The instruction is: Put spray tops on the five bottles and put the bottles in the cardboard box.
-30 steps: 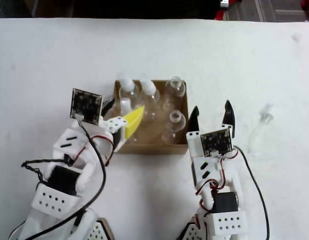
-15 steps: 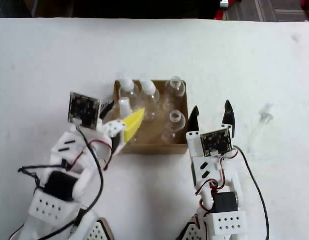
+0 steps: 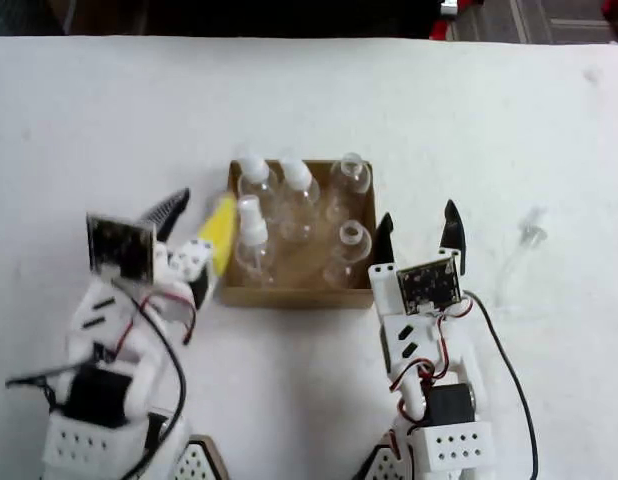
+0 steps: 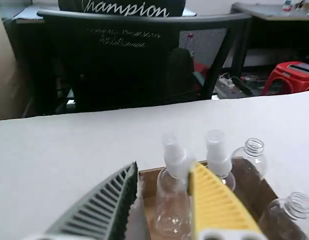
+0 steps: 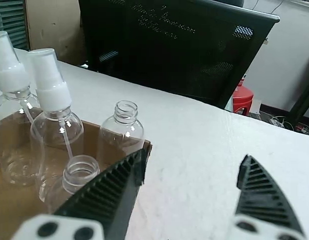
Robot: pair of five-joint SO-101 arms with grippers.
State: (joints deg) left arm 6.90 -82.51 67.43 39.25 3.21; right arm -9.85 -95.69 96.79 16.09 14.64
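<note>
The cardboard box (image 3: pixel 299 296) sits mid-table and holds five clear bottles. Three carry white spray tops: two at the back left (image 3: pixel 255 176) (image 3: pixel 298 179) and one nearer the front left (image 3: pixel 251 222). Two open-necked bottles (image 3: pixel 350 175) (image 3: pixel 353 240) stand on the box's right side. My left gripper (image 3: pixel 196 222) is open just outside the box's left wall, its yellow finger (image 4: pixel 214 205) beside the capped bottles (image 4: pixel 170 200). My right gripper (image 3: pixel 417 230) is open at the box's front right corner, next to an open-necked bottle (image 5: pixel 79 175). A loose spray top (image 3: pixel 529 237) lies on the table to the right.
The white table (image 3: pixel 109 120) stretches wide to the left, behind the box and at the far right. A black office chair (image 4: pixel 144 55) stands beyond the table's far edge.
My left gripper has pulled back leftward out of the box, leaving the capped bottle standing at the front left. The right arm has barely shifted.
</note>
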